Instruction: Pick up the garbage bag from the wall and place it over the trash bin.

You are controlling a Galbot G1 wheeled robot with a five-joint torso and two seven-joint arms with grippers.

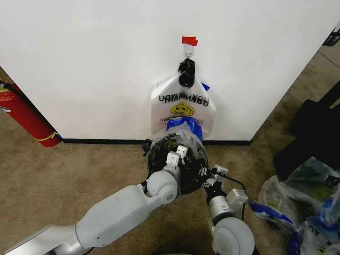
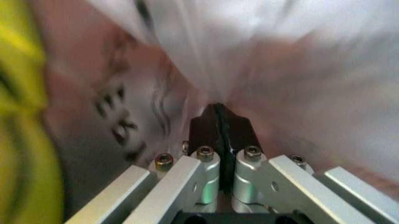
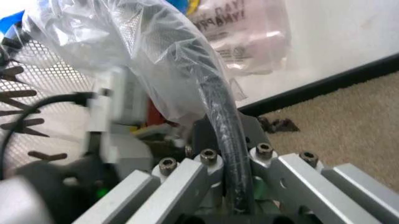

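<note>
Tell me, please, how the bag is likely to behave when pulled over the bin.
Probably floppy: the bag drapes in wrinkles over the bin rim. Likely light and slippery, being thin glossy film. It might snag or tear on the wire mesh near where the right gripper clamps the rim.

Office-like room: beige carpet [image 1: 79, 175], white wall [image 1: 90, 64], fire extinguisher [image 1: 24, 114].

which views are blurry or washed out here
Left wrist view: heavily smeared, plastic of the garbage bag bright around the sharp shut left gripper. Right wrist view: soft on the wall, glare on the bag, right gripper clamped on the trash bin rim. Head view: sharp, evenly lit.
</note>
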